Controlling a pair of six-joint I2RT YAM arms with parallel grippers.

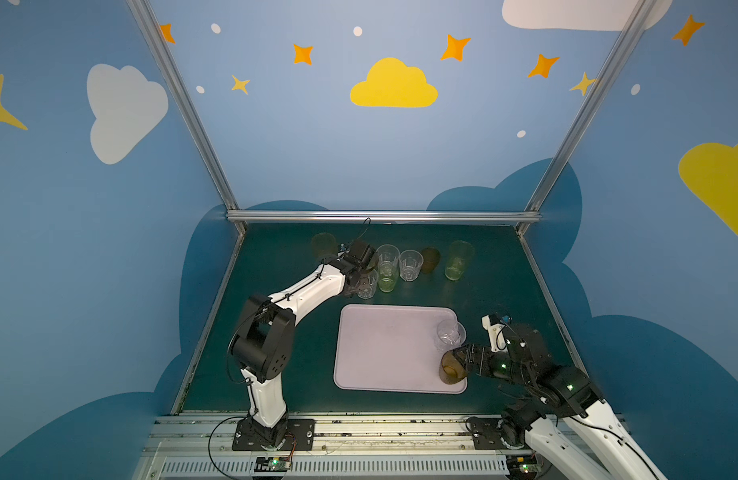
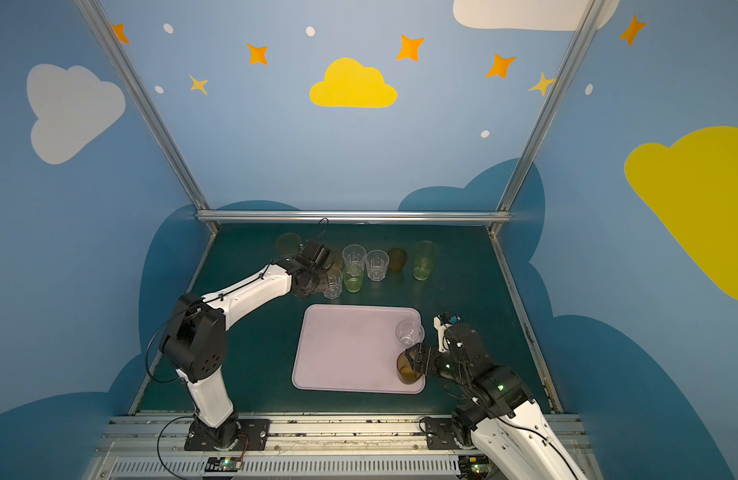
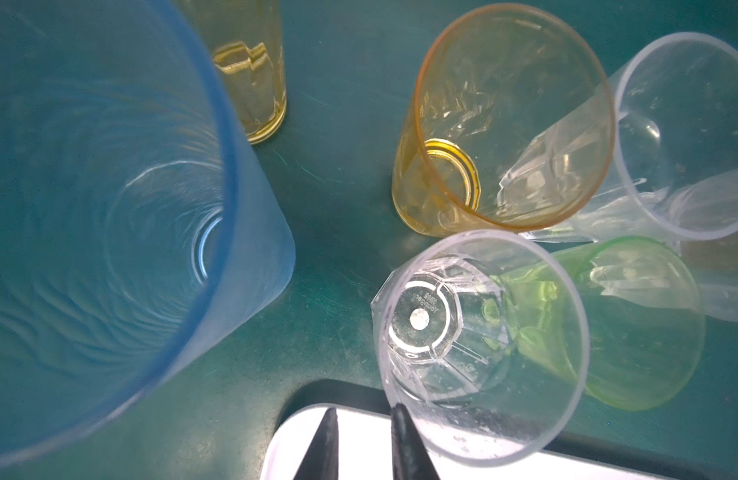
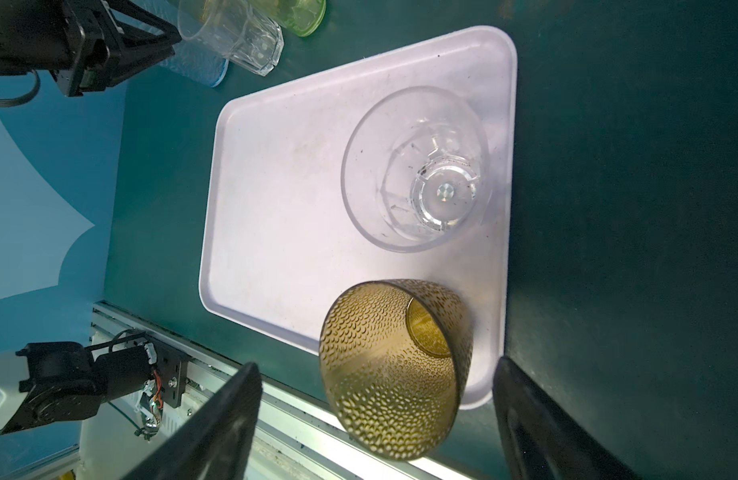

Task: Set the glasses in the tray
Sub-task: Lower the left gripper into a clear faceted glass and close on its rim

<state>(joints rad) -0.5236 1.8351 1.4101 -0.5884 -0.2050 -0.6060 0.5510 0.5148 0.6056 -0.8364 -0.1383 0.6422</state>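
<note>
The pale lilac tray holds a clear faceted glass at its far right corner. A brown dimpled glass stands at its near right corner. My right gripper is open wide around the brown glass, with both fingers clear of it. My left gripper hovers at the near rim of a short clear glass behind the tray. Its fingers stand a little apart with nothing between them.
More glasses stand in a row behind the tray: an amber one, a short green one, two clear ones, a brown one and a tall green one. A tall blue one and an orange one crowd the left gripper.
</note>
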